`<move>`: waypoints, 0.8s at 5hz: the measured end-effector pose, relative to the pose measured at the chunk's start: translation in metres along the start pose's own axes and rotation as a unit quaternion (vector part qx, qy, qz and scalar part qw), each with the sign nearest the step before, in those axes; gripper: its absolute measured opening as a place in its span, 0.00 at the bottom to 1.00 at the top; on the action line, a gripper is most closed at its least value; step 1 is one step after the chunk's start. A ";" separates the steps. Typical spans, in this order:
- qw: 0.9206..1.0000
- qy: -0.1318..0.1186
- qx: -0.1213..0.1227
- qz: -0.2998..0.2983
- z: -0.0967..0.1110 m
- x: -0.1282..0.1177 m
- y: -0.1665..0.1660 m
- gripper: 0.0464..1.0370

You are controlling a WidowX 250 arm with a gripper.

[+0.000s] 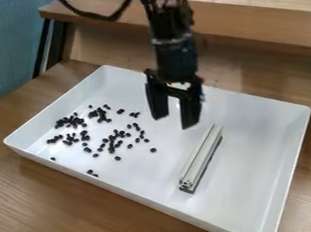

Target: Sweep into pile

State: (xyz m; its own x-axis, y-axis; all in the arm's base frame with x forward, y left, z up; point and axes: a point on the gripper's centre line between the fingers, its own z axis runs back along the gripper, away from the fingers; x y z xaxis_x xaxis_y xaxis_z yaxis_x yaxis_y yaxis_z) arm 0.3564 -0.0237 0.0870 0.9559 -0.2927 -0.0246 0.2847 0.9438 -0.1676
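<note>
A blue surface (9, 48) stood at the upper left, and just beside it a black leg (44, 48) leaned under a wooden ledge (252, 23) that ran off along the back to the right. Below these the wooden bench (64, 209) carried a wide white tray (306, 142), set at a slant. In the tray's left part lay the black beans (111, 149), spread loosely: some bunched and touching, others apart, a few near the front wall and one off by itself toward the middle. Right of them, a black cable (98, 16) curving beside the arm above it, the pincer (175, 120) hung over the tray, pointing down, its two fingers well apart and nothing between them. Farther right, a grooved metal bar (201, 159) lay aslant on the tray's floor, apart from the beans.
</note>
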 end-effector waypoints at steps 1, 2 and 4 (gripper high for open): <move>0.999 -0.007 0.005 0.043 -0.009 0.005 -0.016 0.96; 0.996 -0.009 0.027 0.081 -0.011 0.009 -0.025 0.96; 0.992 0.024 0.053 0.109 -0.038 0.010 -0.020 0.96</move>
State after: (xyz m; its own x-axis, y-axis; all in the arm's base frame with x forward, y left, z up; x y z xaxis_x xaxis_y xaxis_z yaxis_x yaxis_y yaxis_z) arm 0.3578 -0.0513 0.0529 0.9918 -0.0835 -0.0963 0.0792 0.9957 -0.0484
